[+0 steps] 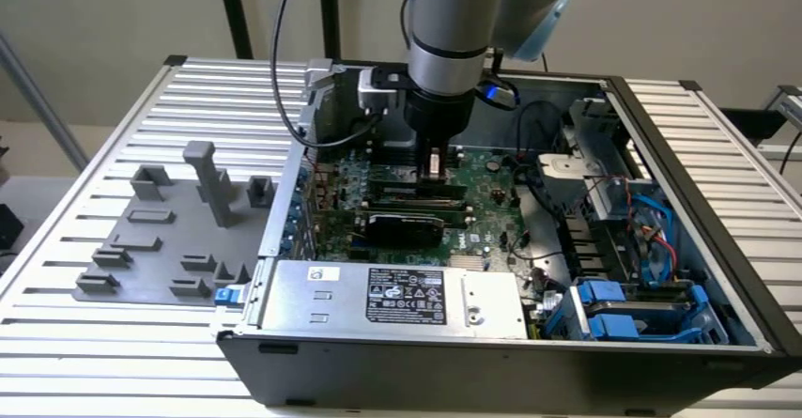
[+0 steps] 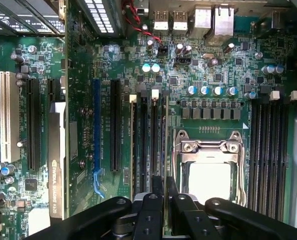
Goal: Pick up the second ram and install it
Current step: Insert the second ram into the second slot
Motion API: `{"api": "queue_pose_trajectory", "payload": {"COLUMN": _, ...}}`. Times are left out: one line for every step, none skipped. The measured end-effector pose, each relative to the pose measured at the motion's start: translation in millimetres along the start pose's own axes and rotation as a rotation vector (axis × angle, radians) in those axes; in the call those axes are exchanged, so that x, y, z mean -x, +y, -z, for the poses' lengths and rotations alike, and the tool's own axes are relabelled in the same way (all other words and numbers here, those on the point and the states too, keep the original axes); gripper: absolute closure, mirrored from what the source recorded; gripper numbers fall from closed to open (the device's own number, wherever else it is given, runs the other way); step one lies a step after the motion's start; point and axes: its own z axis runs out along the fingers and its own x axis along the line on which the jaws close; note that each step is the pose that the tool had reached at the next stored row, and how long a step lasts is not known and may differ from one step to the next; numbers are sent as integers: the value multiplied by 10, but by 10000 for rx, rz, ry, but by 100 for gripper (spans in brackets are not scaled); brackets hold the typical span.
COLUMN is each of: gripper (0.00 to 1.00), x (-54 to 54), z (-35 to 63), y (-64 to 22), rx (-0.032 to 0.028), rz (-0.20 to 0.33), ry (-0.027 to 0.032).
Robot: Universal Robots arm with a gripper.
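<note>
The second ram (image 2: 167, 140) shows edge-on in the wrist view as a thin green strip between the black memory slots (image 2: 148, 145) and the CPU socket (image 2: 208, 165). My gripper (image 2: 165, 183) is shut on its near end, one black finger (image 2: 157, 192) on each side. Whether the stick sits in a slot or hovers just above it cannot be told. In the exterior view the gripper (image 1: 434, 179) points straight down into the open computer case, low over the green motherboard (image 1: 489, 202).
A graphics card (image 2: 56, 160) stands beside the expansion slots. More memory slots (image 2: 268, 150) lie beyond the socket. The power supply (image 1: 401, 296) and blue drive cages (image 1: 626, 315) fill the case front. A grey fixture plate (image 1: 163, 239) lies on the table at the exterior view's left.
</note>
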Motion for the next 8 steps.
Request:
{"api": "queue_pose_trajectory", "payload": {"gripper": 86, "x": -8, "z": -1, "y": -5, "rx": 0, "rz": 0, "ry": 3}}
{"api": "queue_pose_trajectory", "payload": {"gripper": 86, "x": -17, "z": -2, "y": -9, "rx": 0, "rz": 0, "ry": 6}}
{"api": "queue_pose_trajectory", "payload": {"gripper": 86, "x": -25, "z": -4, "y": -14, "rx": 0, "rz": -1, "ry": 8}}
{"api": "queue_pose_trajectory", "payload": {"gripper": 86, "x": -34, "z": -5, "y": -19, "rx": 0, "rz": -1, "ry": 9}}
{"api": "queue_pose_trajectory", "payload": {"gripper": 86, "x": -40, "z": -7, "y": -23, "rx": 0, "rz": 0, "ry": 11}}
{"api": "queue_pose_trajectory", "payload": {"gripper": 86, "x": -45, "z": -10, "y": -26, "rx": 0, "rz": 0, "ry": 13}}
{"api": "queue_pose_trajectory", "payload": {"gripper": 86, "x": -47, "z": -13, "y": -26, "rx": -1, "rz": -1, "ry": 11}}
{"api": "queue_pose_trajectory", "payload": {"gripper": 86, "x": -48, "z": -13, "y": -26, "rx": 0, "rz": -1, "ry": 14}}
